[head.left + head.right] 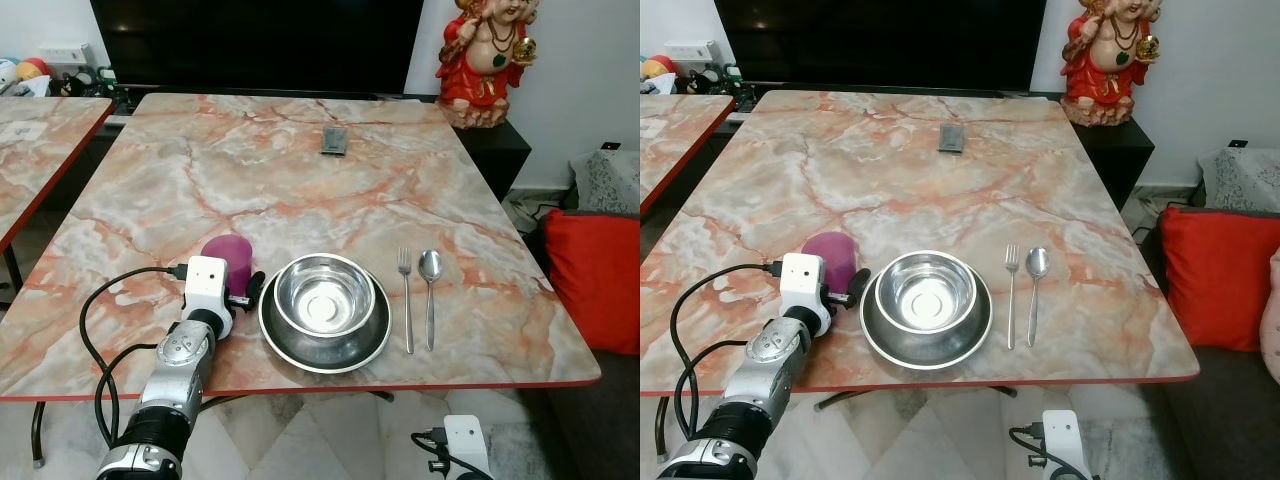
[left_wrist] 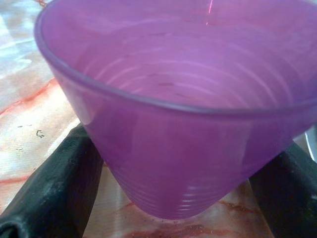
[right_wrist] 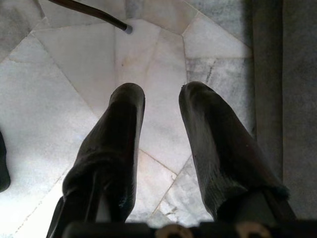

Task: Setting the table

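Observation:
A translucent purple cup [image 1: 230, 256] stands upright on the marble table [image 1: 300, 180], just left of a steel plate [image 1: 275, 340] with a steel bowl [image 1: 325, 295] in it. My left gripper [image 1: 240, 285] reaches in from the near edge and is shut on the cup. In the left wrist view its black fingers [image 2: 54, 188] press the cup [image 2: 173, 124] low on both sides. A fork [image 1: 406, 300] and a spoon [image 1: 430, 290] lie side by side to the right of the plate. Below the table's near edge, my right gripper [image 3: 161, 91] hangs open over the tiled floor.
A small dark flat object [image 1: 334, 140] lies far back on the table. A red and gold statue [image 1: 490, 60] stands beyond the far right corner. There is a red cushion [image 1: 600, 280] to the right and a second marble table [image 1: 40, 140] to the left.

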Available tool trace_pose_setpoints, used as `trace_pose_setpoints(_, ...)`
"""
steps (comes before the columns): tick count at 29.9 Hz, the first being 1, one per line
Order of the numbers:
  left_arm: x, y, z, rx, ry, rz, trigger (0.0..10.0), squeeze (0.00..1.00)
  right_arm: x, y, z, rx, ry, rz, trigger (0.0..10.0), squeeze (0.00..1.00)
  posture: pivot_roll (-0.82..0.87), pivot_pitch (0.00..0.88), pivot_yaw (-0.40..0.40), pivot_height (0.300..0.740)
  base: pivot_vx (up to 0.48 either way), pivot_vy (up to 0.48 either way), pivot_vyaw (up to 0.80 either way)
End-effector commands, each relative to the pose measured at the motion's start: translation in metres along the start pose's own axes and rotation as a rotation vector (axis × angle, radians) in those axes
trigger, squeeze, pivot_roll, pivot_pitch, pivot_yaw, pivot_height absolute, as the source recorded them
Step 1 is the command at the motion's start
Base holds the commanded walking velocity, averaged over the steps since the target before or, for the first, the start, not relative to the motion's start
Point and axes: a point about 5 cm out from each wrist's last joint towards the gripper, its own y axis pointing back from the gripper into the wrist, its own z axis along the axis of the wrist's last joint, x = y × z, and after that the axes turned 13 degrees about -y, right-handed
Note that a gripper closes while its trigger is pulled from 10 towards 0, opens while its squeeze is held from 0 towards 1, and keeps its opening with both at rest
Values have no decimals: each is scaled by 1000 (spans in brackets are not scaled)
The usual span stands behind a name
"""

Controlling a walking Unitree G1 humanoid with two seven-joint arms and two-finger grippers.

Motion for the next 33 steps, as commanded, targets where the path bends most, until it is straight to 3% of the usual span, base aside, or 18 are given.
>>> trace_pose_setpoints(1, -1, 1, 2, -13, -3, -7, 10000, 592, -2, 1, -5, 18, -8, -10, 10000, 0, 21, 116, -52, 740, 0, 0, 0)
trace_pose_setpoints(17, 4, 16, 10, -92, -29, -31, 10000, 553, -2, 1, -5, 19, -6, -7, 10000, 0, 30, 118, -54, 740, 0, 0, 0)
trace_pose_setpoints(18, 4, 18, 10, -94, -32, -35, 10000, 455, -2, 1, -5, 19, -5, -7, 10000, 0, 31, 118, -54, 740, 0, 0, 0)
trace_pose_setpoints(19, 4, 20, 10, -94, -35, -38, 10000, 455, -2, 1, -5, 19, -5, -7, 10000, 0, 31, 118, -54, 740, 0, 0, 0)
trace_pose_setpoints(20, 6, 25, 9, -95, -44, -39, 10000, 0, -2, 1, -5, 19, -4, -7, 10000, 0, 31, 118, -54, 740, 0, 0, 0)
trace_pose_setpoints(33, 16, 62, 5, -140, 4, 1, 10000, 0, -3, 1, -4, 19, 0, -3, 10000, 0, 41, 114, -59, 740, 0, 0, 0)
